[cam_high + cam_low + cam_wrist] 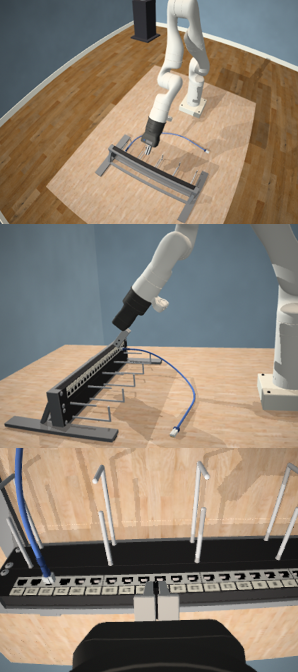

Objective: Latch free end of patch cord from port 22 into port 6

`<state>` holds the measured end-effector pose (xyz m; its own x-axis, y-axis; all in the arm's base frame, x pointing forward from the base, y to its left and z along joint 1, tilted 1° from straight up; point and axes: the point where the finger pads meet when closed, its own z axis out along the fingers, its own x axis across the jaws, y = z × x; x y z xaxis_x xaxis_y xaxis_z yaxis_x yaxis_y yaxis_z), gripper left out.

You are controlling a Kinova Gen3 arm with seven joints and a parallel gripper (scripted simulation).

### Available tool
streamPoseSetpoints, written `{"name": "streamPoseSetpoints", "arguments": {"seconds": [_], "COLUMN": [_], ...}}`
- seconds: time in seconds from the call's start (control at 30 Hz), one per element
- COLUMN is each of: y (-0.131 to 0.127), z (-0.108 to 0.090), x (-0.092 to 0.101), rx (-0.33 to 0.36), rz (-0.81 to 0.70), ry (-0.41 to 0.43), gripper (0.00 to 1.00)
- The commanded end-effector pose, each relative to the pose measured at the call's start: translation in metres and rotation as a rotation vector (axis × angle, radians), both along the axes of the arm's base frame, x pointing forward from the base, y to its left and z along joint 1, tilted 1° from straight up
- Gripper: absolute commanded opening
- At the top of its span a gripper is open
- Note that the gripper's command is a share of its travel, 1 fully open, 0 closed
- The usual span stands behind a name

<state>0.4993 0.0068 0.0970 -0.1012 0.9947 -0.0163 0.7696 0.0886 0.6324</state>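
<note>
Closed tight with nothing between its fingers, the end effector (156, 607) hangs just over the top edge of the patch panel (150, 560) — in the wrist view the two pale finger pads are pressed flat together, right in front of the row of jacks near its middle. Whether the tips actually touch the panel cannot be told.

Going left to right in the wrist view: at the far left the blue patch cord (27, 513) comes down from the upper edge and ends in a plug seated in the third visible jack from the left. Next come the thin grey cable-management bars (106, 518) rising behind the panel, then the shut fingers at centre, then more jacks and white number plates running off to the right; the numbers are too small to read.

From the exterior view, the rack (53, 407) stands upright on its flat feet on the wooden counter (221, 426), with the black wrist (131, 309) angled down at its far end. The cord arcs away from that end, curving over the counter, and its free plug (174, 431) lies on the counter well apart from the rack — untouched by the fingers. Further right stands the arm's base plate (268, 405).
</note>
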Motion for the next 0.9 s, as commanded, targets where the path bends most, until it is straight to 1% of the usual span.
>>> {"name": "streamPoseSetpoints", "arguments": {"seconds": [0.0,0.3,0.7,0.77,0.87], "y": [-0.001,-0.002,-0.004,-0.004,-0.005], "z": [0.006,0.017,0.051,0.051,0.061], "x": [-0.001,-0.011,-0.038,-0.038,-0.047], "rx": [-0.001,-0.001,-0.001,-0.001,-0.001], "rz": [-0.001,-0.001,-0.001,-0.001,-0.001], "ry": [-0.007,-0.007,-0.007,-0.007,-0.007], "gripper": [0.0,0.0,0.0,0.0,0.0]}}
